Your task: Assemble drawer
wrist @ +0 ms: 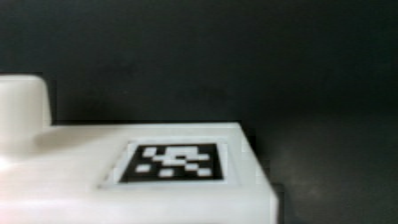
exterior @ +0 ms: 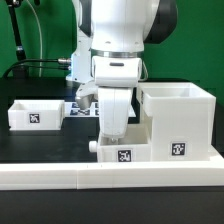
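Observation:
The tall white casing (exterior: 178,125) stands at the exterior view's right, with a tag on its front. A shallow white tray (exterior: 125,152) with a tag sits against its left side, a small knob (exterior: 95,147) sticking out to the left. My gripper (exterior: 110,136) reaches straight down onto this tray, and its fingertips are hidden at the tray's wall. The wrist view shows the tray's white face (wrist: 71,190) with its tag (wrist: 178,163) and a white knob (wrist: 22,105) very close; no fingers show. A second tray (exterior: 35,113) lies at the left.
The long low white rail (exterior: 60,178) runs along the table's front, just before the tray and casing. The marker board (exterior: 80,111) lies behind the arm. A black cable (exterior: 40,66) runs at the back left. The table is black.

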`<state>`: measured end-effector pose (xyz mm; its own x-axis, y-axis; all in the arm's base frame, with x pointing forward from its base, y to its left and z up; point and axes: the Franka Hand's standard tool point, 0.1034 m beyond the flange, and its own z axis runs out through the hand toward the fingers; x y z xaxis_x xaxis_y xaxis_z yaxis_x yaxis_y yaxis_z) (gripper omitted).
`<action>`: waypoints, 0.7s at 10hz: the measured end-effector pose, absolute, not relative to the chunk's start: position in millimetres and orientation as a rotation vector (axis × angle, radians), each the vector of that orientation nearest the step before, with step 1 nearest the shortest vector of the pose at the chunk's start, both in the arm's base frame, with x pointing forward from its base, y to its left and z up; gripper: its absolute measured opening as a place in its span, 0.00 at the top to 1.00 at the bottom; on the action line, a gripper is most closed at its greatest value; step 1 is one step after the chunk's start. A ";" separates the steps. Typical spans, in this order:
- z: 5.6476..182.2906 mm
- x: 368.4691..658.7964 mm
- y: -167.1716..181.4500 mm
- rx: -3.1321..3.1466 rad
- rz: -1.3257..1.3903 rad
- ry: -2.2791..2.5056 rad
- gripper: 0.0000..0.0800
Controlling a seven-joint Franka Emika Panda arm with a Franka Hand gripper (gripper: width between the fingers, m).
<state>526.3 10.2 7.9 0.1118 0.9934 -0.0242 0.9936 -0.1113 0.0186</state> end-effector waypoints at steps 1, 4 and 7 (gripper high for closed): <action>7.9 526.3 11.5 2.333 -0.008 2.059 0.94; 8.1 526.9 15.2 2.391 -0.001 1.985 0.94; 10.2 526.5 12.0 2.390 -0.009 1.990 0.61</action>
